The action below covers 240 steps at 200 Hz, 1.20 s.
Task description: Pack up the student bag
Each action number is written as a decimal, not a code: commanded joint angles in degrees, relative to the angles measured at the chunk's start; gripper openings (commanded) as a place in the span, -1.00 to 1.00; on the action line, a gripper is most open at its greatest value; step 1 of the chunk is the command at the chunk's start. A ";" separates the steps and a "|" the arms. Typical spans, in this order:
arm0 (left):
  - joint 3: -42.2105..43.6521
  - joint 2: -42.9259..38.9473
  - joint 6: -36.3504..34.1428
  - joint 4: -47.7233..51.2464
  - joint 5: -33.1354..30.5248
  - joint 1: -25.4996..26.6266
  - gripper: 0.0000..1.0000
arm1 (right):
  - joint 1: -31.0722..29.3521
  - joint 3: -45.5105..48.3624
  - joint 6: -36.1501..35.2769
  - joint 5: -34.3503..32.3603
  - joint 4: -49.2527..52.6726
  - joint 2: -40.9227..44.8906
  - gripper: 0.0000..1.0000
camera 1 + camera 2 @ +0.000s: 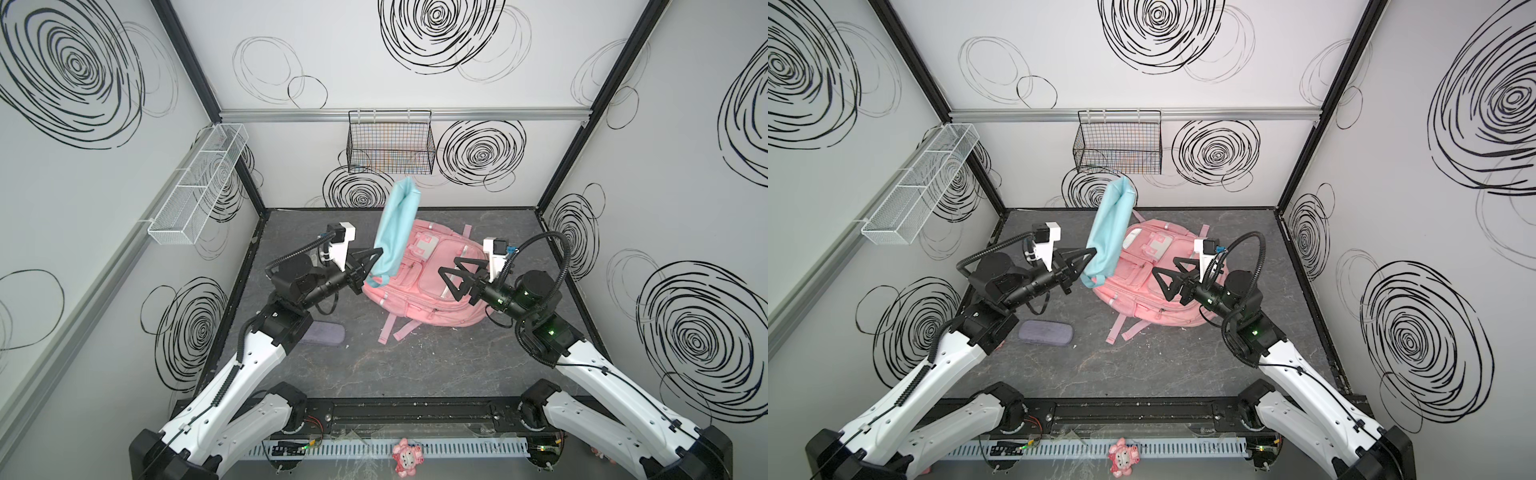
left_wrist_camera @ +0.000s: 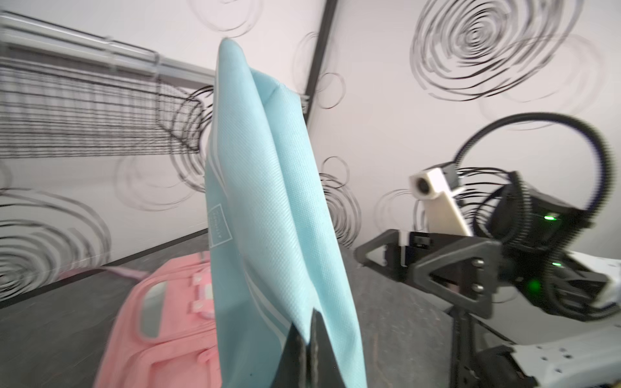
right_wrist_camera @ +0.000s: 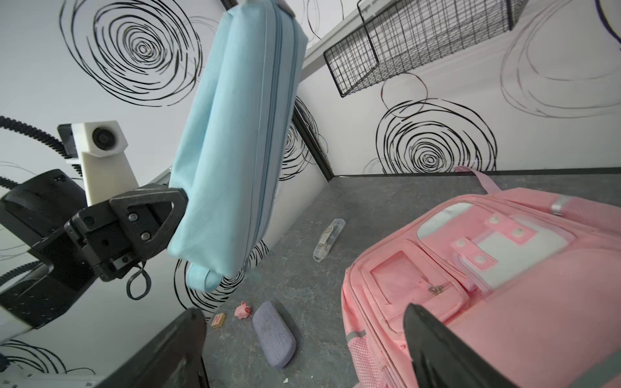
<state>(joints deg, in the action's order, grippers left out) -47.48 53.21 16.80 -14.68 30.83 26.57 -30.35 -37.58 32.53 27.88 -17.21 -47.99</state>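
Student bag (image 1: 424,307) (image 1: 1133,291) (image 2: 161,336) (image 3: 504,302): pink fabric backpack with grey reflective stripes. It lies flat, front pockets up, at the middle of the dark tabletop (image 1: 374,374). Its straps trail toward the front edge.

Left tool (image 1: 377,252) (image 1: 1092,251) (image 2: 307,332) (image 3: 178,201): fingers pressed together, pinching the long edge of the light blue pouch (image 1: 395,232) (image 1: 1111,232) (image 2: 268,201) (image 3: 232,151) near its lower end.

Light blue pouch: zipped, held clear of the tabletop and nearly upright with a slight tilt. It hangs over the left rear part of the bag. Its upper end points toward the black wire basket (image 1: 390,145) on the back wall.

Right tool (image 1: 449,266) (image 1: 1166,266) (image 3: 302,319): fingers spread wide, nothing between them, poised over the right half of the bag. They are clear of the fabric.

Purple-grey case (image 1: 326,334) (image 1: 1045,332) (image 3: 274,336): flat on the tabletop to the left of the bag, apart from it and partly under the left arm in a top view.

Small items in the right wrist view:
- Clear tube (image 3: 327,238), lying on the tabletop.
- Pink pig figure (image 3: 243,309), near the case.
- Small block (image 3: 218,320), beside the pig.

White mesh tray (image 1: 199,183): mounted on the left wall.
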 commanded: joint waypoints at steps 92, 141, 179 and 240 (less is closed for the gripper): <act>1.82 6.27 -1.31 -9.73 3.07 14.04 -1.00 | 0.79 -0.27 7.97 3.47 -11.01 -1.43 -1.00; -5.37 14.28 -7.21 4.47 -29.53 18.97 0.30 | 5.49 -5.01 -1.90 -24.19 15.34 6.47 -1.00; -17.40 30.64 -5.82 14.50 -38.17 24.56 0.48 | 13.77 -4.17 -10.12 -51.26 19.47 12.98 -1.00; -38.98 54.15 -8.61 28.76 -40.40 30.10 0.56 | 22.09 -4.23 -13.84 -52.67 17.96 20.06 -1.00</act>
<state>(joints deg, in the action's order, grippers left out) -79.85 102.37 10.70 6.85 -6.48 55.07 -8.80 -40.66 21.23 -20.43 2.00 -30.98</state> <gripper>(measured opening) 0.775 0.171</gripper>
